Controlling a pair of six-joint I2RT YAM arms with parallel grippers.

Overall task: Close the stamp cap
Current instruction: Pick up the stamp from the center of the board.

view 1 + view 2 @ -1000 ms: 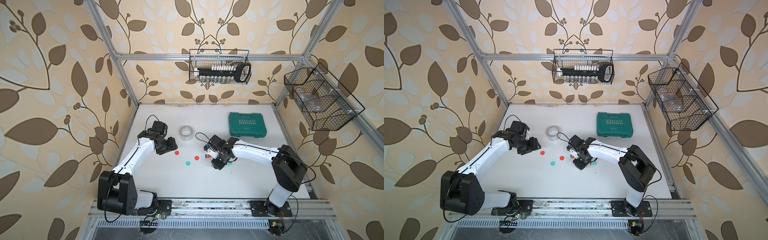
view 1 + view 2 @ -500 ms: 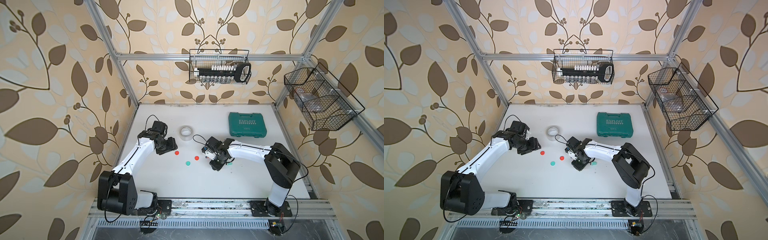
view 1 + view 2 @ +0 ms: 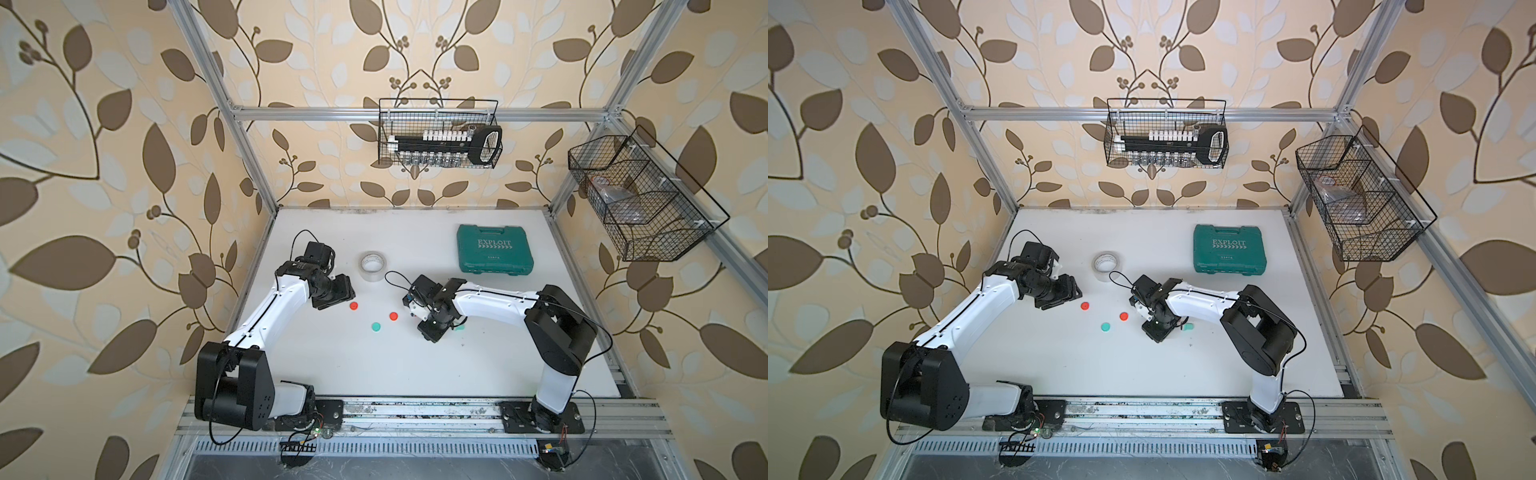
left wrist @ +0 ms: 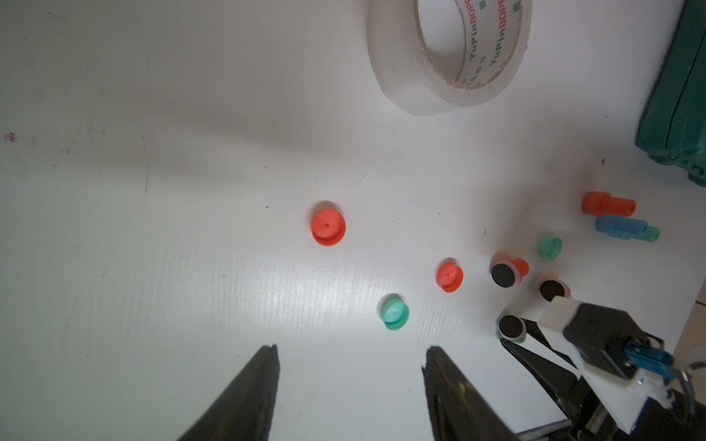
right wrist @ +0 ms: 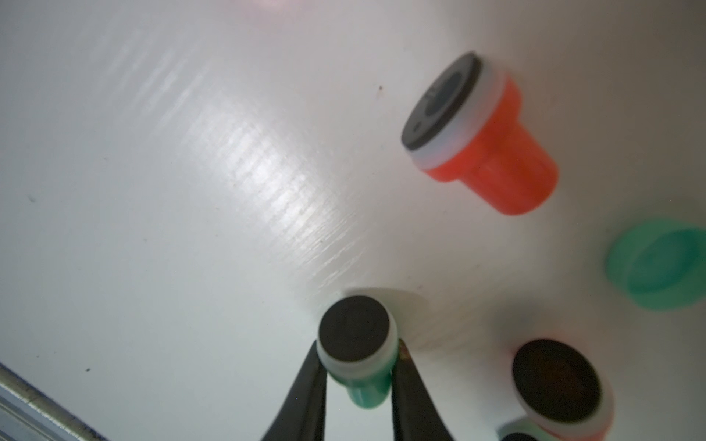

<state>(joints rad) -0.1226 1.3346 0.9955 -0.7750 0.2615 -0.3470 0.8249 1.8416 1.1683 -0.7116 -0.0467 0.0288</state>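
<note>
Gripping the green stamp (image 5: 355,343) with my right end effector (image 5: 358,345): both fingers (image 5: 309,389) press its green body just under the white ring, black pad facing out. It is near the middle of the surface (image 3: 332,374), just beside a red stamp (image 5: 556,378); whether lifted or resting I cannot tell. My left end effector (image 4: 350,348) hangs parted wide and empty, toward the left edge. Plan: lift straight, clear of the red neighbour, pad touching nothing. Matching green cap (image 4: 394,314) lies between both arms; bring it on square to the pad and press until seated.
</note>
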